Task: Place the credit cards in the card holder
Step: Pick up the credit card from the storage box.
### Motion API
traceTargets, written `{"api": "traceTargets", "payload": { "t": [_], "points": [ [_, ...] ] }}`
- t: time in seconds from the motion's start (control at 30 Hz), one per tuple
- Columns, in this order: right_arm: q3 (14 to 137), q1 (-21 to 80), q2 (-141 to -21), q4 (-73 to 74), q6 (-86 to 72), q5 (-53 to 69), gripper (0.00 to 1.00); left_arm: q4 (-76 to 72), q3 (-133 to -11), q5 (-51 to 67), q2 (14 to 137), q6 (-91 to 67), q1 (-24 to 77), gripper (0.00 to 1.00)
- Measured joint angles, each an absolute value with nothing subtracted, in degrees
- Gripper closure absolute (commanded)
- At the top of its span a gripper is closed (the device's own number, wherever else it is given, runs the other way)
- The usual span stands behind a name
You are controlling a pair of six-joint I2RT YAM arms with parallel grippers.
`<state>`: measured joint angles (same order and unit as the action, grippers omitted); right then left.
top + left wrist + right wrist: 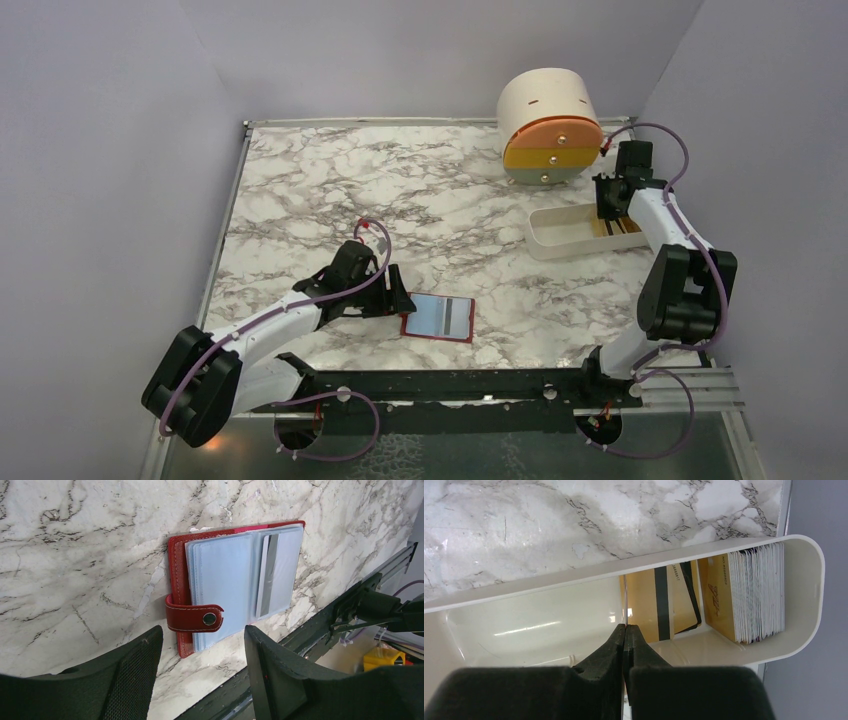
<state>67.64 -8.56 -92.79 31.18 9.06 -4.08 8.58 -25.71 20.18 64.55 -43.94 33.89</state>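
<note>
Many credit cards (756,592), light, stiff and slick, best pinched by a free edge, stand stacked in the white tray (549,582) under the right gripper's (625,630) pressed-together fingers; the card holder (180,580) lies open just ahead of the left gripper's (202,630) spread fingers.

Red card holder (177,580) open flat, striped card (281,575) sleeved inside; tan credit cards (754,592) stacked edgewise in tray (549,577)

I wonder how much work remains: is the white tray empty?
No, the white tray holds a stack of credit cards standing on edge at one end.
</note>
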Motion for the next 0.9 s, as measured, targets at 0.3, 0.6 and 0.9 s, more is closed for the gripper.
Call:
{"api": "traceTargets", "payload": {
  "t": [0.3,0.6,0.9],
  "points": [
    [68.25,-8.56,-92.53,32.16,9.21,-4.21,0.99,8.58,-25.71,20.18,64.53,-43.94,33.87,0.37],
    [67.90,-7.42,-89.23,32.67,7.81,-4.05,0.99,8.60,-25.71,20.18,63.07,-43.99,33.89,0.37],
    [67.00,-5.63,-80.47,33.91,2.94,-6.66,0.99,9.74,-27.81,20.16,61.58,-44.21,33.89,0.39]
  ]
}}
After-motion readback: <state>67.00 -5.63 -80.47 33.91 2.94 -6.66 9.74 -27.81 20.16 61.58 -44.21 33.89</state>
